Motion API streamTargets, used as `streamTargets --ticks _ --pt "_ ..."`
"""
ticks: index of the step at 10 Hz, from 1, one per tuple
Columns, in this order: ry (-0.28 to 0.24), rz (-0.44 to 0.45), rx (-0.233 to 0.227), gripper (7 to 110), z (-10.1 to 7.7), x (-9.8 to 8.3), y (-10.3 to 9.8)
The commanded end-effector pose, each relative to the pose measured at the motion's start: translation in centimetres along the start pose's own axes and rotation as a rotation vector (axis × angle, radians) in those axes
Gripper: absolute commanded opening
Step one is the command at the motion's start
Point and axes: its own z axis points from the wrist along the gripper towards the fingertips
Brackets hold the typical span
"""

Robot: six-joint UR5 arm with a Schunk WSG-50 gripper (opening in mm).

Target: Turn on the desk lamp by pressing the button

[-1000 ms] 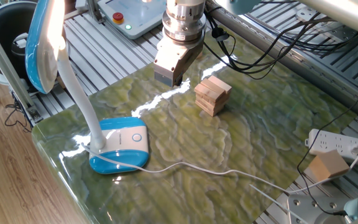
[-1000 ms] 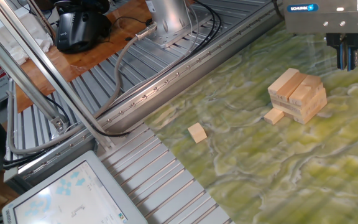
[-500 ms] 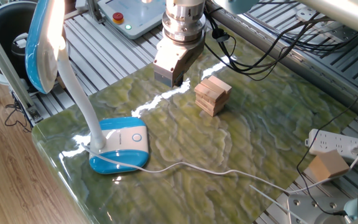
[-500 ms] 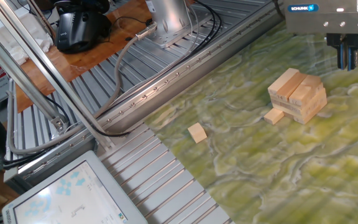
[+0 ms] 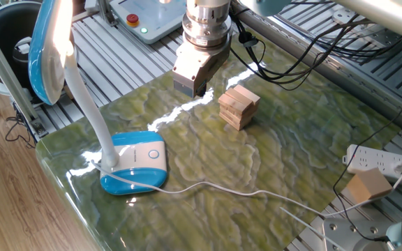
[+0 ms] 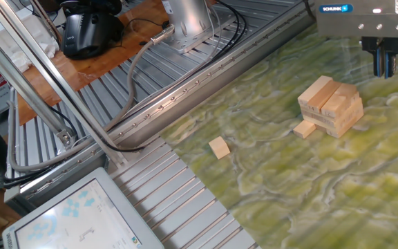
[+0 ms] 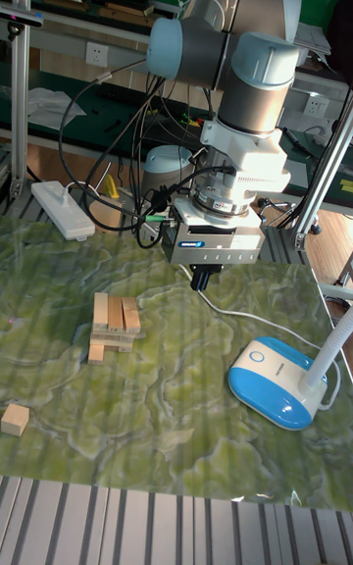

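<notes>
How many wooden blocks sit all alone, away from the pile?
1: the small block near the table's edge, apart from the pile. More could be hidden.

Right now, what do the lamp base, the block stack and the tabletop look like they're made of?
Lamp base: glossy moulded plastic, blue sides under a white top panel; smooth rounded edges.
Block stack: unfinished pale wood, matte, with square-cut edges.
Tabletop: hard, polished, green veined stone pattern that mirrors the lights; real marble or a printed laminate, cannot tell.
</notes>
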Motion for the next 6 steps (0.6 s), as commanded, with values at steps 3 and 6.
streamTargets --ticks 3,6 --pt "-0.009 0.003 -0.010 7 0.08 0.10 -0.05" --pt "-0.010 -0.003 0.013 7 0.14 0.24 -0.78"
